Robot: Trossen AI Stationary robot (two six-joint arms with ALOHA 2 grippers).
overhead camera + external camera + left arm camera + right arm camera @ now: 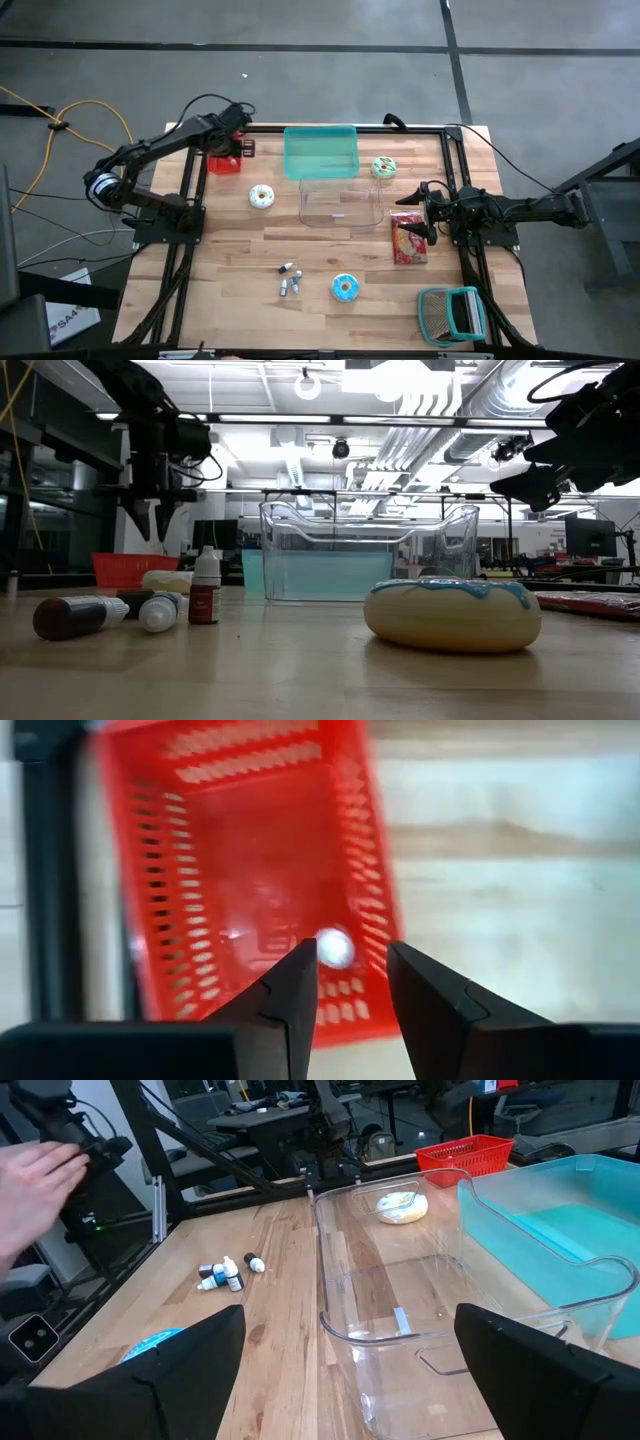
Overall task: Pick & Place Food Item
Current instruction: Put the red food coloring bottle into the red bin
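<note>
the left gripper point(232, 128) hangs directly above the red basket point(224, 160) at the far left corner of the counter point(330, 255), pointing straight down, its fingers point(290, 995) drawn in to a narrow gap with nothing between them; in the left wrist view the basket's perforated floor fills the space past the fingers and looks empty apart from a bright glare spot. the right gripper point(424, 205) waits at the right side of the counter, spread wide and holding nothing, facing across the clear plastic bin point(340, 205) with the teal bin point(320, 152) beyond it. the nearest food item to the left arm is the white-frosted donut point(262, 197), lying flat on the counter just toward the near side and inward of the basket, so it sits down and to the right of the left gripper as seen from above; being round, it has no long axis to align to. a green-frosted donut point(383, 167) and a red snack packet point(408, 238) lie nearer the right arm, the packet's long axis running near-to-far. a blue-frosted donut point(344, 288) and small dropper bottles point(289, 280) sit near the front. no label can be read on the packet or bottles.
</note>
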